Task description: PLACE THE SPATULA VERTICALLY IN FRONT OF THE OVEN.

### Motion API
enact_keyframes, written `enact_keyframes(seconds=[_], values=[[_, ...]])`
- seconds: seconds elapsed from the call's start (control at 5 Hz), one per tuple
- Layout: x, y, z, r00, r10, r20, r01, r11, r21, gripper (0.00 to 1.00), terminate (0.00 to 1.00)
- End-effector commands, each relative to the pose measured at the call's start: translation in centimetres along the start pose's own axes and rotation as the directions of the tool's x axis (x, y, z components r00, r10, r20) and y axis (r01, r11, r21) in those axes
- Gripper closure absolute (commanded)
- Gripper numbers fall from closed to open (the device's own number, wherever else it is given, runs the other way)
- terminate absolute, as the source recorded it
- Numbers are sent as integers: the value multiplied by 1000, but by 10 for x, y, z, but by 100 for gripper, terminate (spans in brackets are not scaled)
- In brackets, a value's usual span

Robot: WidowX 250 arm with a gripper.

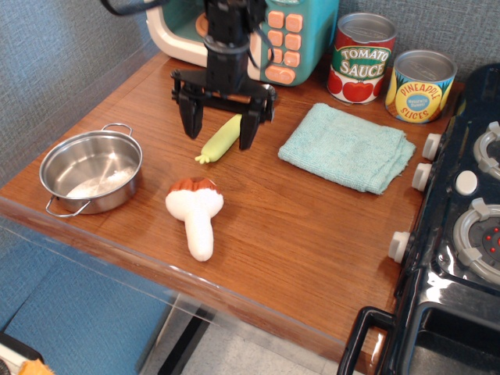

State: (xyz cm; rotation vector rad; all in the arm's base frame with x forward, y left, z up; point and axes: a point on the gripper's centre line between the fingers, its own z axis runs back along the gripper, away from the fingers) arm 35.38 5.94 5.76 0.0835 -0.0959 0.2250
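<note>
The spatula (220, 139) lies on the wooden counter in front of the oven (291, 35), its yellow-green handle pointing toward the lower left with the frilled end nearest me. Its metal head is hidden behind the gripper. My gripper (219, 134) hangs over it with its two black fingers spread wide, one on each side of the handle and clear of it. The oven is cream and teal with peach buttons, at the back of the counter, partly hidden by the arm.
A steel pot (91, 170) sits at the left edge. A plush mushroom (196, 213) lies near the front. A teal cloth (347, 146), a tomato sauce can (361, 57) and a pineapple can (420, 84) are to the right. A black stove (461, 226) borders the right side.
</note>
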Motion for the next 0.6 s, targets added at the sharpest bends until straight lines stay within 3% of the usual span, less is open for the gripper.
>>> enact_keyframes(seconds=[0.0, 0.2, 0.4], values=[[-1, 7, 39, 994, -72, 78, 76, 996, -47, 0, 0], [-1, 7, 39, 994, -72, 78, 76, 996, -47, 0, 0], [-1, 7, 39, 994, -72, 78, 76, 996, -47, 0, 100]])
